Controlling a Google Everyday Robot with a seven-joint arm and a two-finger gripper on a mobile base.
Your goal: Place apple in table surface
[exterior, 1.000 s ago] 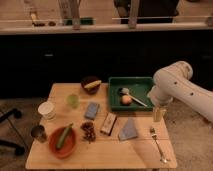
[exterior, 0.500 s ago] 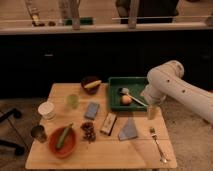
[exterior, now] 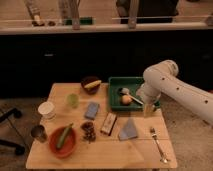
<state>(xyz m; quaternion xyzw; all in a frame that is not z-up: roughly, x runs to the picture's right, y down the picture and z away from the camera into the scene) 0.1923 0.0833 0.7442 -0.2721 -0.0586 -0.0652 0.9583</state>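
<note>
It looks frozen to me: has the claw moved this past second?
Yes. The claw shifted left, to the green tray's right side, nearer the apple.

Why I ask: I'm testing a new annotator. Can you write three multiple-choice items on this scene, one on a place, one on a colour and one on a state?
1. Where is the apple?
A. in the green tray
B. on the floor
C. on the counter behind

2. What colour is the bowl holding the green vegetable?
A. blue
B. red
C. white

3. How is the gripper?
A. shut on the apple
B. out of view
C. open at the tray's right edge, holding nothing

Answers:
1 A, the apple lies inside the tray's rim.
2 B, the bowl's rim is red.
3 C, the apple lies apart from the gripper.
</note>
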